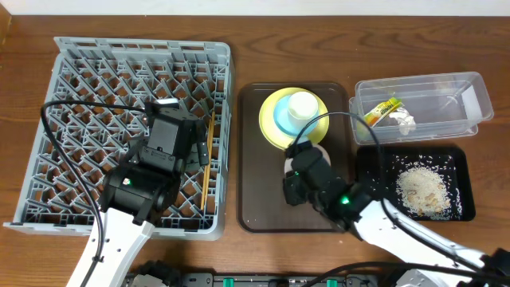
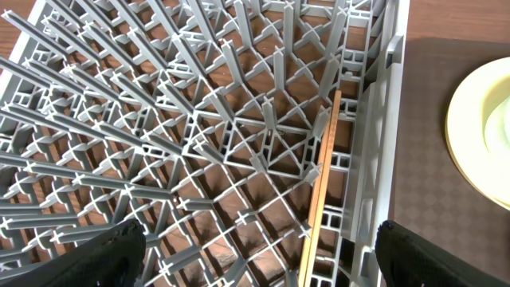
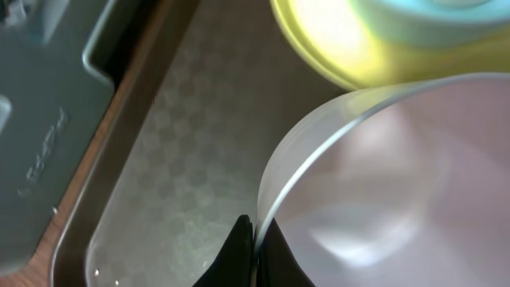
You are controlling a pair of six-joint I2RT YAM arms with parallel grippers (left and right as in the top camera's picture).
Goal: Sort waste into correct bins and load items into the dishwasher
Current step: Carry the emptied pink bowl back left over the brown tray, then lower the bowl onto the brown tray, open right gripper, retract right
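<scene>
White bowl [image 3: 382,183] sits on the brown tray [image 1: 263,191], near the yellow-green plate [image 1: 269,119]. Right gripper [image 3: 253,239] pinches its rim tight. Left gripper [image 2: 259,259] hangs wide open over the grey rack [image 1: 80,96], above the chopsticks [image 2: 323,175] by its right wall.

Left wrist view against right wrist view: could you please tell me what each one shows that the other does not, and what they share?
Only the left wrist view shows the chopsticks lying on the lattice floor of the dish rack beside its wall, framed by the open left gripper. Only the right wrist view shows the white bowl, its rim pinched by the shut right gripper. Both show the yellow-green plate, the brown tray and part of the dish rack.
</scene>
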